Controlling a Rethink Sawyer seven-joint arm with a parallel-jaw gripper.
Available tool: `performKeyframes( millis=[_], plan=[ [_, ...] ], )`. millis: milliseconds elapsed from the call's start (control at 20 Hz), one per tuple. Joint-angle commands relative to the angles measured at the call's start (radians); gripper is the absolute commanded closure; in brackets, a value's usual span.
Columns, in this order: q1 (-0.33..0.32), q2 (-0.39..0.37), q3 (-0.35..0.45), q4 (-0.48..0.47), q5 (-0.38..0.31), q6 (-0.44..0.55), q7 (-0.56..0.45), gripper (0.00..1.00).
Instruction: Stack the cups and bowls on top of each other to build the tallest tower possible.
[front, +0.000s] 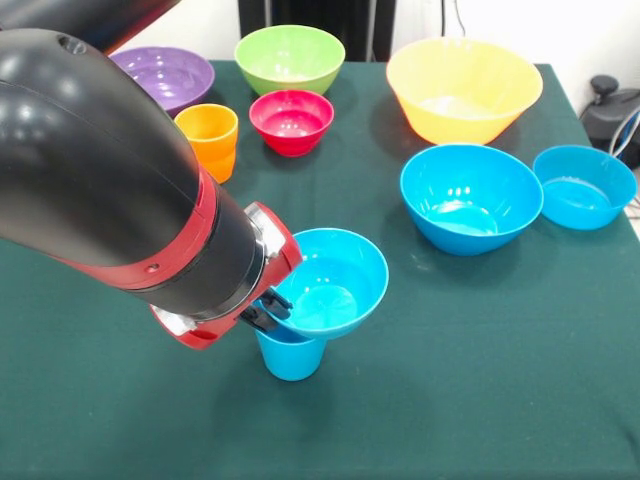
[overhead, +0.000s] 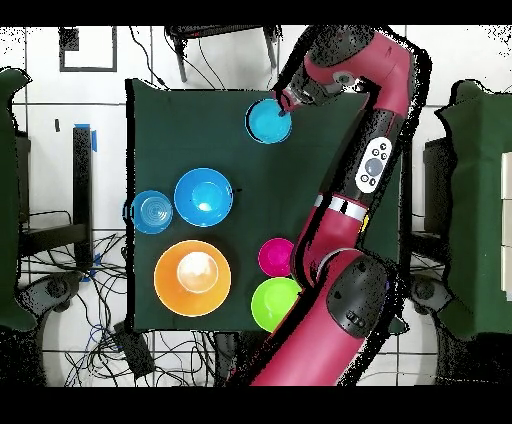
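At lower left of the front view, the gripper (front: 268, 312) pinched the rim of a small blue bowl (front: 335, 280) seated on the upright blue cup (front: 291, 355). Right of centre sat two more blue bowls (front: 470, 195), the yellow-orange bowl (front: 463, 88) above them.

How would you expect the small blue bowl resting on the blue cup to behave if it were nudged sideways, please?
The small blue bowl probably tips easily: it overhangs the narrower blue cup beneath. Its glossy plastic looks stiff, light and likely slippery. The claw is at its rim.
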Motion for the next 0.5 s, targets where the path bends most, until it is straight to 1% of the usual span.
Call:
performKeyframes(
  millis=[50, 500],
  plan=[
    [0.005, 0.001, -0.046, -0.055, -0.096, 0.048, -0.214, 1.00],
    [0.010, -0.002, 0.011, -0.086, -0.183, 0.074, -0.258, 1.00]
  ],
)
